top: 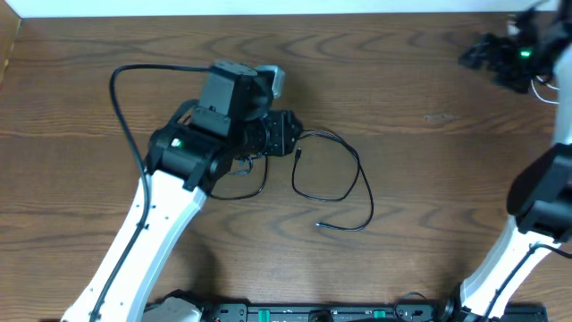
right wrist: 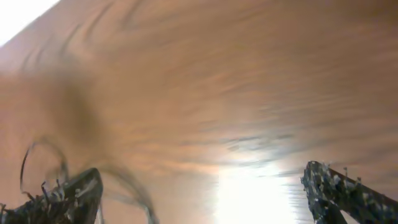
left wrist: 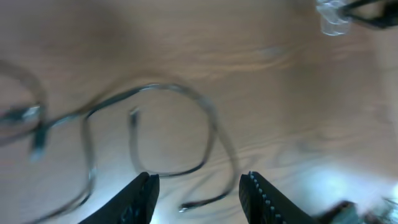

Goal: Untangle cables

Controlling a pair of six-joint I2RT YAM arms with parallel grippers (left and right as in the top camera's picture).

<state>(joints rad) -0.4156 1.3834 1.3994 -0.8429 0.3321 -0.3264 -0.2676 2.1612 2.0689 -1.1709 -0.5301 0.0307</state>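
Observation:
The black cable (top: pixel 322 199) lies in loose loops on the wooden table, just right of my left gripper (top: pixel 290 134); part of it runs under the left arm. In the left wrist view the black cable (left wrist: pixel 180 88) loops ahead of the open, empty left gripper (left wrist: pixel 199 180), with one plug end lying between the jaws' tips. My right gripper (top: pixel 490 54) is at the far right back corner. A thin white cable (top: pixel 542 86) shows beside it. In the right wrist view the right gripper (right wrist: pixel 202 180) is wide open, and blurred thin strands (right wrist: pixel 28 165) hang by its left finger.
The left arm's thick black cable (top: pixel 116 89) arcs over the table at the left. The table's back edge (top: pixel 268 12) runs along the top. The right arm's base (top: pixel 405 312) stands at the right edge.

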